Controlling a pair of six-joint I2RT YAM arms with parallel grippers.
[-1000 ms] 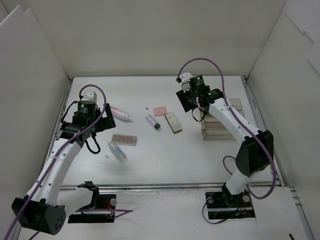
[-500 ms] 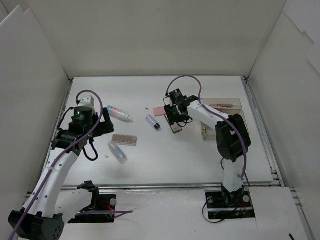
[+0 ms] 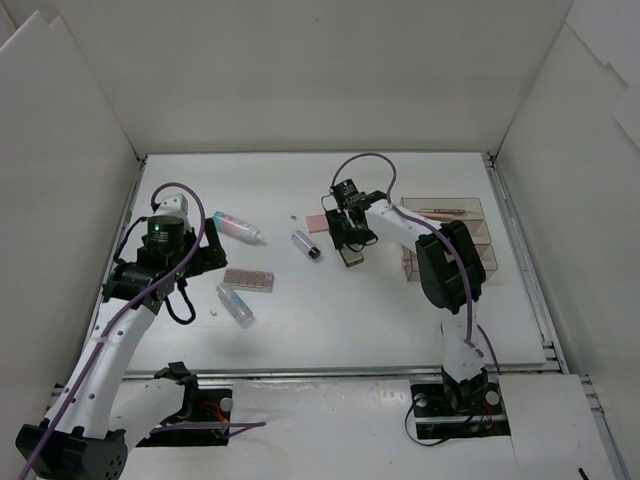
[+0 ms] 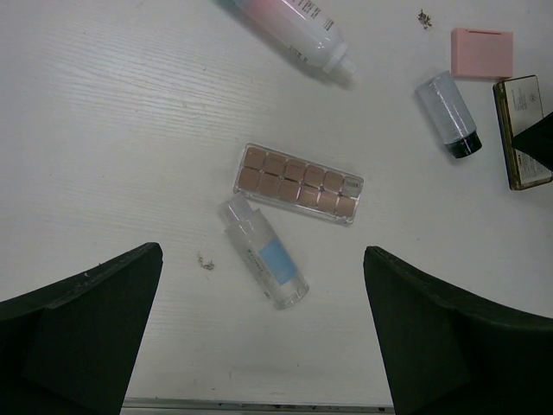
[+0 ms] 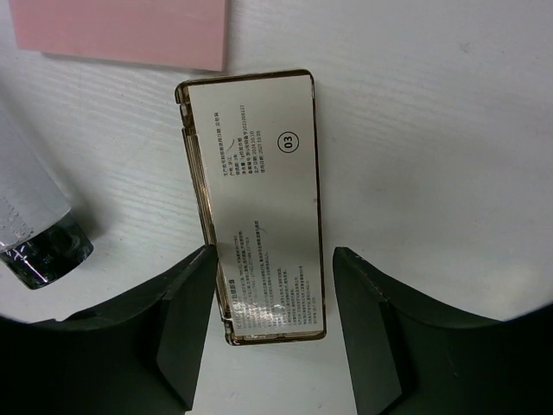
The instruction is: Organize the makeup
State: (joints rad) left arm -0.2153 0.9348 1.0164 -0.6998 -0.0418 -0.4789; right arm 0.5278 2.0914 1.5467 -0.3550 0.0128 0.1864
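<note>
My right gripper (image 5: 275, 311) is open and low over a flat gold-edged compact (image 5: 255, 199), one finger on each long side, not closed on it; in the top view it (image 3: 347, 240) covers most of the compact (image 3: 350, 256). A pink square (image 5: 121, 30) and a small dark-capped bottle (image 5: 34, 233) lie just left of it. My left gripper (image 4: 263, 346) is open and empty, above a clear blue-labelled bottle (image 4: 263, 264), a brown palette (image 4: 298, 183) and a pink bottle (image 4: 294, 26). A thin pencil (image 3: 440, 210) lies on the acrylic box.
The clear acrylic tiered box (image 3: 470, 245) stands at the right, beside my right arm. White walls enclose the table on three sides. Small crumbs (image 4: 206, 259) lie near the clear bottle.
My right gripper moved slightly left from high over the table and came down around the gold-edged compact. My left arm pulled back slightly toward the near left.
</note>
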